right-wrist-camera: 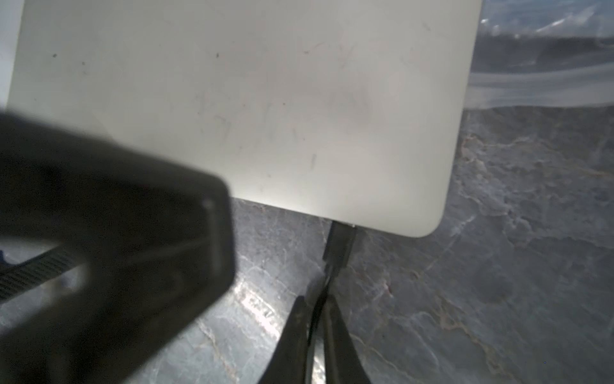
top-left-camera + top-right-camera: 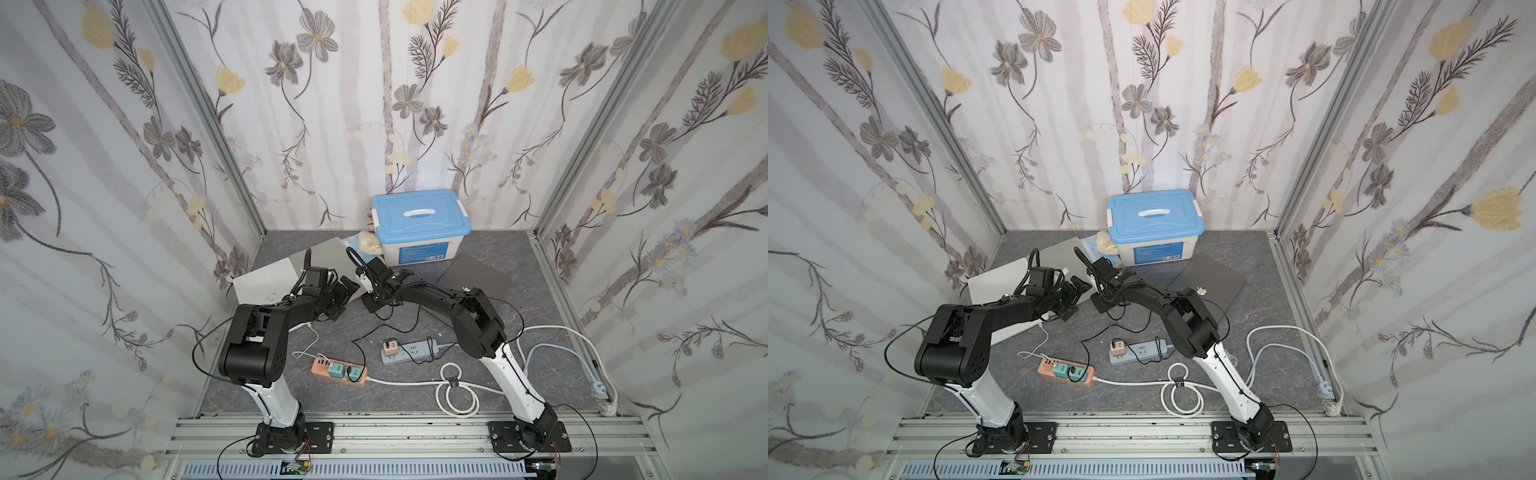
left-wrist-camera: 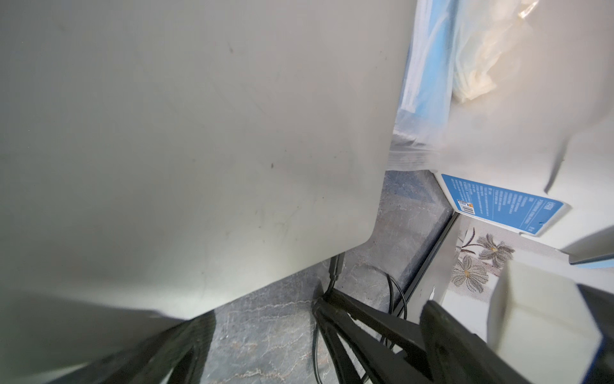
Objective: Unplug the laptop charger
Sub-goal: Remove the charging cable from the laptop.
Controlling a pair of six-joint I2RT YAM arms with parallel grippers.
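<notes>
I have the right claw (image 1: 318, 311) pressed together on the black charger cable (image 1: 328, 277), pinching it just behind the charger plug (image 1: 340, 241). In the right wrist view the plug sits in the edge of the silver laptop (image 1: 232, 99), close to one rounded corner, and the closed lid fills most of that picture. The laptop lies flat on the grey marbled bench (image 1: 515, 266). In both top views it is left of the centre of the frame, partly covered by the two wrists.

My left claw (image 2: 344, 300) is spread wide and holds nothing. In both top views it hovers at the laptop's near edge, just left of the right claw, with the two heads almost meeting. In the left wrist view one finger (image 3: 172, 345) shows over the lid's edge, but I cannot tell whether it touches. The other finger stands beside the right claw's fingers.

A blue-lidded storage box (image 2: 419, 224) stands against the back wall, above centre. A dark grey laptop (image 2: 478, 274) lies right of centre. A paler laptop (image 2: 262, 282) lies left of centre, partly under my left arm. Lower in the frame an orange power strip (image 2: 338, 371) and a grey power strip (image 2: 409, 351) lie near each other. A coiled white cord (image 2: 457, 395) sits to their lower right.
</notes>
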